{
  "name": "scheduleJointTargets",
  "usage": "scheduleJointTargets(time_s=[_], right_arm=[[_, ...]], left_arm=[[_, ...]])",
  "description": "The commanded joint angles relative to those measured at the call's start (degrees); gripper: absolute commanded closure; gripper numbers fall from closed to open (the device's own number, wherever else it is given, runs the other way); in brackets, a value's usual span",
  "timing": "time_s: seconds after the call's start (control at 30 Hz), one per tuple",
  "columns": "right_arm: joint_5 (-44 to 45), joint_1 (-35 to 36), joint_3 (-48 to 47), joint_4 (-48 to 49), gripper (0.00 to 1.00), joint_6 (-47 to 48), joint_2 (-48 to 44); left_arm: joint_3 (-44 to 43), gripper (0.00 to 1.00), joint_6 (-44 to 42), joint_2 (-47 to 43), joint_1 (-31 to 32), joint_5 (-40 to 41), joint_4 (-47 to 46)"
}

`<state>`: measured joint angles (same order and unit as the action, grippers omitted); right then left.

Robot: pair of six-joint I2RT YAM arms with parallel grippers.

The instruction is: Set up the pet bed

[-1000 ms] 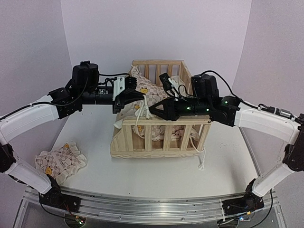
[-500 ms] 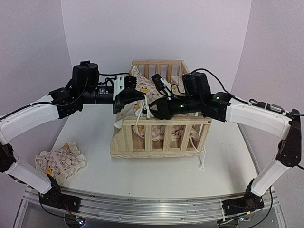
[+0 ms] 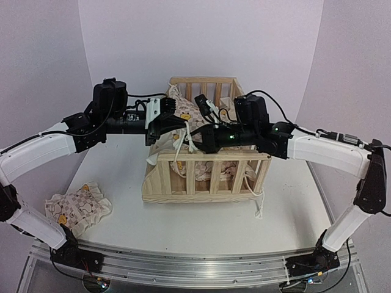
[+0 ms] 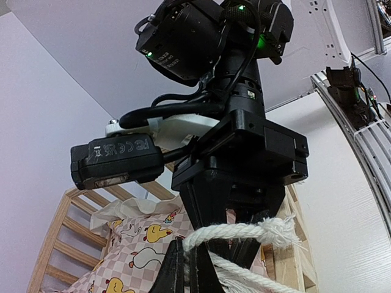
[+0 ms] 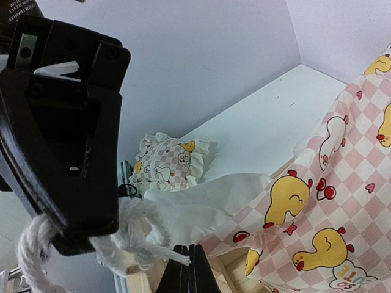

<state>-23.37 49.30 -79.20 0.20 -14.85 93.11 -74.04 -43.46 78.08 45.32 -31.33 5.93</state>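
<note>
**Pet bed: both grippers closed at a tie string over the front rail**

Pet bed (image 3: 206, 174) stands in the middle of the table (image 3: 183, 229), directly under the two sets of fingers. Its pine frame (image 3: 211, 160) holds the checked duck-print cushion (image 3: 194, 121), which lies bunched and tilted against the far rails, behind both fingertips.

The left gripper (image 3: 174, 129) reaches in from the left with its fingers pressed together on the white tie string (image 4: 235, 233). The cord comes out on both sides of its tips. One knotted, frayed end sticks out to the side, and the rest drops toward the front rail below.

The right gripper (image 3: 197, 141) faces it tip to tip, just apart, also with no gap between its fingers. A frayed strand lies right at those tips, but the views do not show whether it is pinched.

A small matching pillow (image 3: 79, 207) lies on the table well away from both sets of fingers, below and left of the left ones.
</note>
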Motion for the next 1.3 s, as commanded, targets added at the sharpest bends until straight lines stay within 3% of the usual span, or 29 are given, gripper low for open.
scheduleJointTargets(time_s=[0.0,0.4,0.6,0.77,0.93,1.1,1.27], right_arm=[[5.8,0.4,4.4,-1.1,1.00,0.7,-5.6],[15.7,0.4,6.8,-3.5,1.00,4.2,-12.2],[23.1,0.4,1.7,-6.6,1.00,7.7,-13.1],[19.0,0.4,2.1,-9.1,1.00,6.7,-12.9],[12.5,0.5,2.4,-9.0,1.00,3.9,-10.2],[12.3,0.6,1.6,-8.7,1.00,4.0,-9.5],[11.3,0.5,0.1,-8.6,1.00,4.1,-8.3]], left_arm=[[-2.3,1.00,0.0,-1.0,-0.5,1.5,-7.1],[-1.3,1.00,-1.6,-0.7,-0.5,0.3,-7.0],[0.8,1.00,-9.1,-1.2,-0.5,-5.6,0.2],[3.9,1.00,-19.9,-3.3,0.4,-9.5,9.0],[5.5,1.00,-28.1,-3.7,4.3,-5.7,15.7],[5.9,0.87,-29.8,-4.4,4.5,-3.3,17.4],[5.4,0.57,-27.8,-6.4,4.5,-2.8,19.7]])
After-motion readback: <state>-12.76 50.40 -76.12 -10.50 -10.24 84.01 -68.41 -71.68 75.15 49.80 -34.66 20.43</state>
